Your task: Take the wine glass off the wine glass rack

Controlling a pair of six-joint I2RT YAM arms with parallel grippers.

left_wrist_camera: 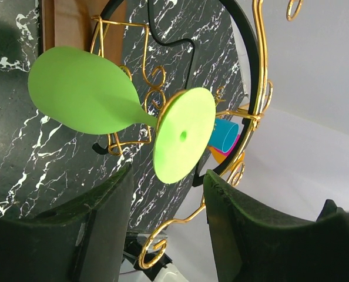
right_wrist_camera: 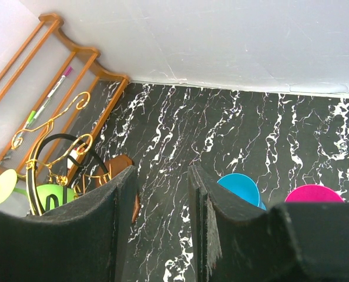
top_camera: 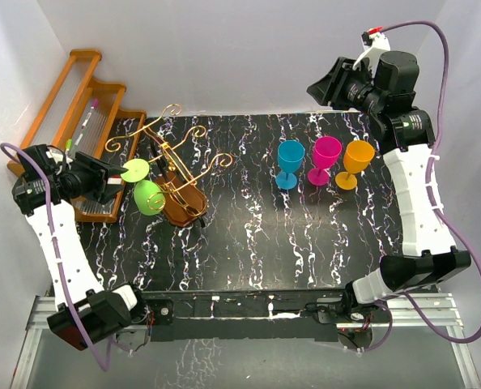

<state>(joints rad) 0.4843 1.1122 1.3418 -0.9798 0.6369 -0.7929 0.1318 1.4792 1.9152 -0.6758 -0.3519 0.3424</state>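
A lime-green wine glass hangs on its side from the gold wire rack, which stands on a brown oval base at the table's left. In the left wrist view the glass's bowl is at upper left. Its round foot faces the camera, caught in the rack's wire. My left gripper is open, its fingers just short of the foot, nothing between them. In the top view it sits left of the rack. My right gripper is open and empty, raised at back right.
Blue, pink and orange glasses stand upright at right of centre. An orange-brown stepped wooden shelf with pens leans at back left, close behind my left gripper. White walls enclose the table.
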